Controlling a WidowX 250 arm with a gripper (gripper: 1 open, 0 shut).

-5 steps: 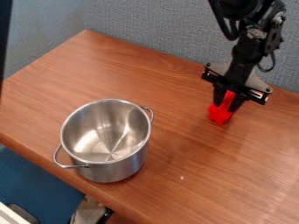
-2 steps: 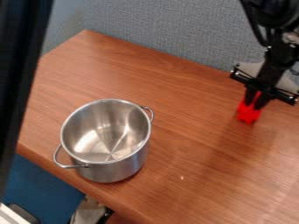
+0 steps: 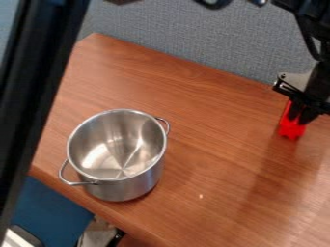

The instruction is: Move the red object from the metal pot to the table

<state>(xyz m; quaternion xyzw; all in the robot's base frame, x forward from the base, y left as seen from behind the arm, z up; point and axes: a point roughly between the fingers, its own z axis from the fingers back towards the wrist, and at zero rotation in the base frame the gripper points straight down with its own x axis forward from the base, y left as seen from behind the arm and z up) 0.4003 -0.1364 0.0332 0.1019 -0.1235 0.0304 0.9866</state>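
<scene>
Pinching the red object (image 3: 294,125) upright, gripper (image 3: 302,113) pressed onto its top at the counter's (image 3: 194,106) right edge, metal pot (image 3: 116,154) well apart, near the front-left.

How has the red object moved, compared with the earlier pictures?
Yes. The red object, shut in the gripper, has shifted right, farther from the metal pot, which has stayed put.

Bright red object (image 3: 292,126), shiny silver metal pot (image 3: 118,154), brown wood-grain table (image 3: 194,106), black gripper (image 3: 304,101).
</scene>
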